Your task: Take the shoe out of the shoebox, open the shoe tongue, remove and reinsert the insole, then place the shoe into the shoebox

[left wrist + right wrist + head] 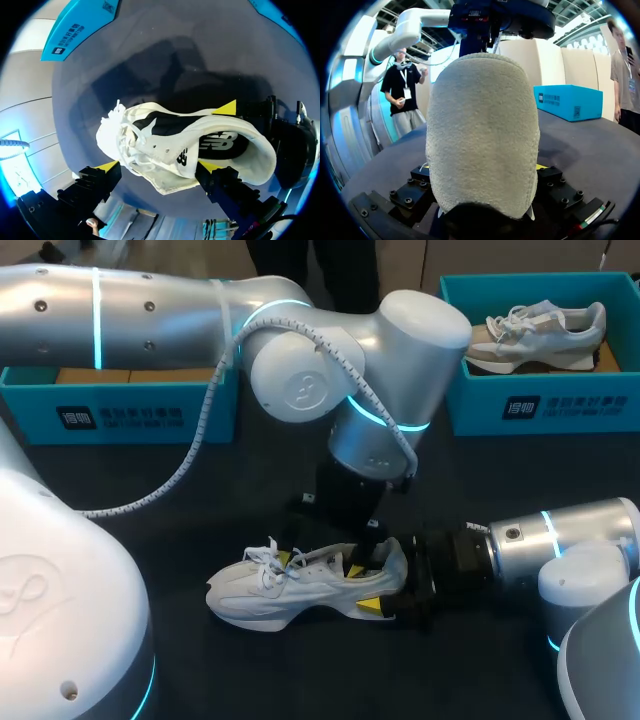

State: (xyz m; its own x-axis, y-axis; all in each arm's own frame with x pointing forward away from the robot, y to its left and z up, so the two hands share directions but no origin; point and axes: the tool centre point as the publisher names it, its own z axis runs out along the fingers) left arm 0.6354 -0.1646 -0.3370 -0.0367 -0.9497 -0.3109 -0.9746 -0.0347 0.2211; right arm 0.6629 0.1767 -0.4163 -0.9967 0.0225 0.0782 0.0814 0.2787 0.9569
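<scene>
A white shoe (290, 588) lies on its sole on the dark table, toe to the left. My right gripper (385, 586) comes in from the right and is shut on the shoe's heel (482, 135), one finger on each side. One of its yellow fingertips (227, 107) shows beside the heel in the left wrist view. My left gripper (320, 562) hangs straight above the shoe's laces and collar, open. The white shoe (185, 147), with its dark inside showing, lies just ahead of the left gripper (159, 166).
A teal shoebox (130, 410) stands at the back left behind my left arm. Another teal shoebox (530, 405) at the back right holds a second pale shoe (540, 335). Dark bare table lies in front of the shoe.
</scene>
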